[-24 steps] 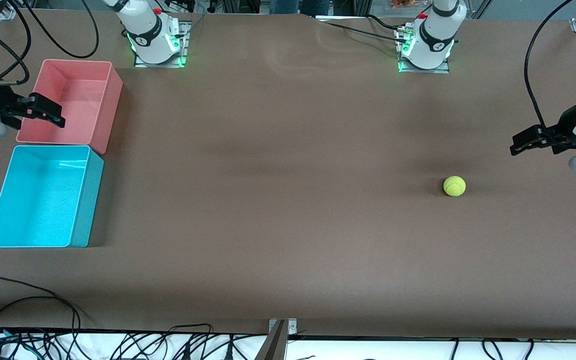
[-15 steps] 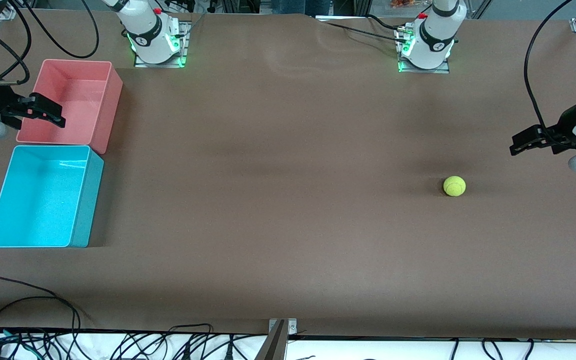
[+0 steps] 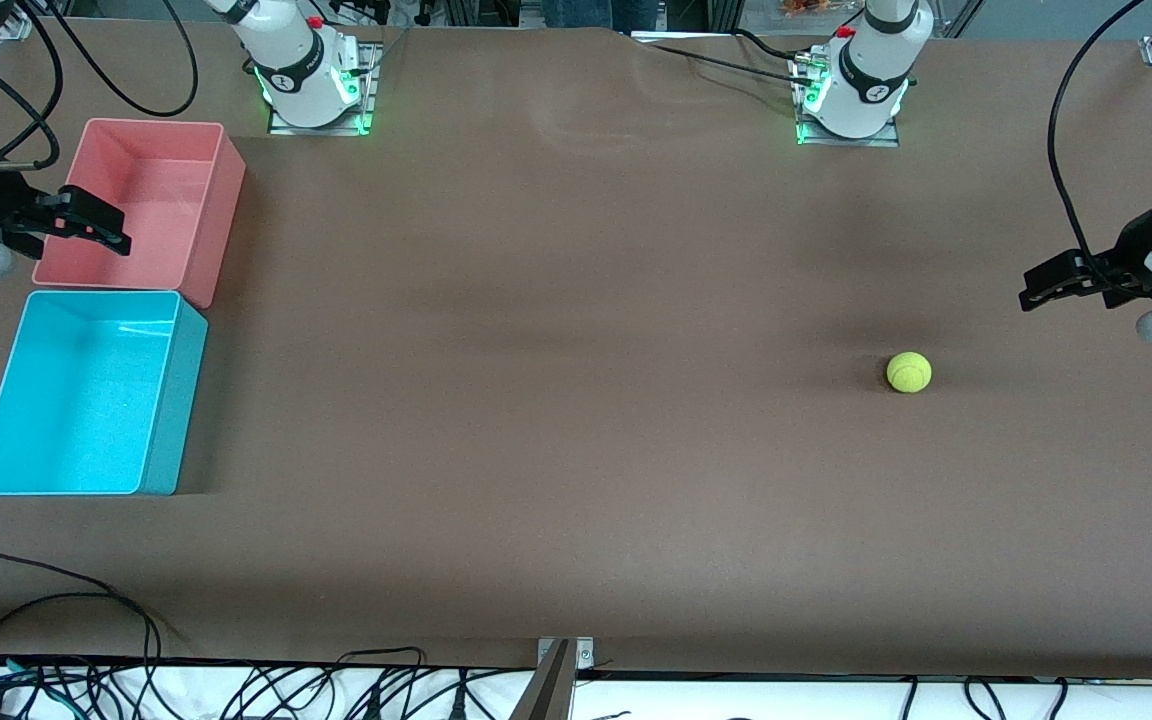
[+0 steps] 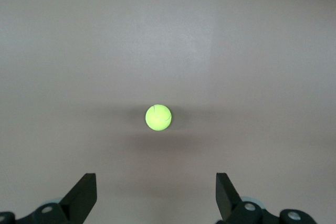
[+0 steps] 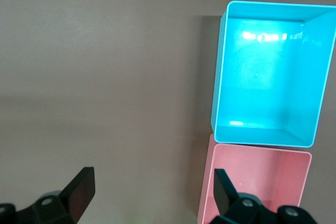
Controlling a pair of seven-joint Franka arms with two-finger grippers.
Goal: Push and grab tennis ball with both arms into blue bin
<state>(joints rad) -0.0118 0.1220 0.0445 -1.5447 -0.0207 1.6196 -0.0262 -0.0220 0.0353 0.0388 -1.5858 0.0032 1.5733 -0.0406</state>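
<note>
The tennis ball [image 3: 908, 372], small and yellow-green, rests on the brown table toward the left arm's end; in the left wrist view the ball [image 4: 158, 117] lies out ahead of the fingers. My left gripper [image 3: 1034, 286] hangs open over the table at that end, apart from the ball, and its jaws [image 4: 156, 182] hold nothing. The blue bin [image 3: 172, 400] stands empty at the right arm's end and shows in the right wrist view [image 5: 219, 77] too. My right gripper [image 3: 116, 230] is open and empty over the pink bin's edge [image 5: 152, 179].
A pink-red bin [image 3: 223, 210] of the same shape touches the blue bin, farther from the front camera, and also shows as the pink bin [image 5: 252, 182]. Both arm bases [image 3: 311, 80] [image 3: 851, 90] stand along the table's back edge. Cables [image 3: 86, 640] trail off the table's near edge.
</note>
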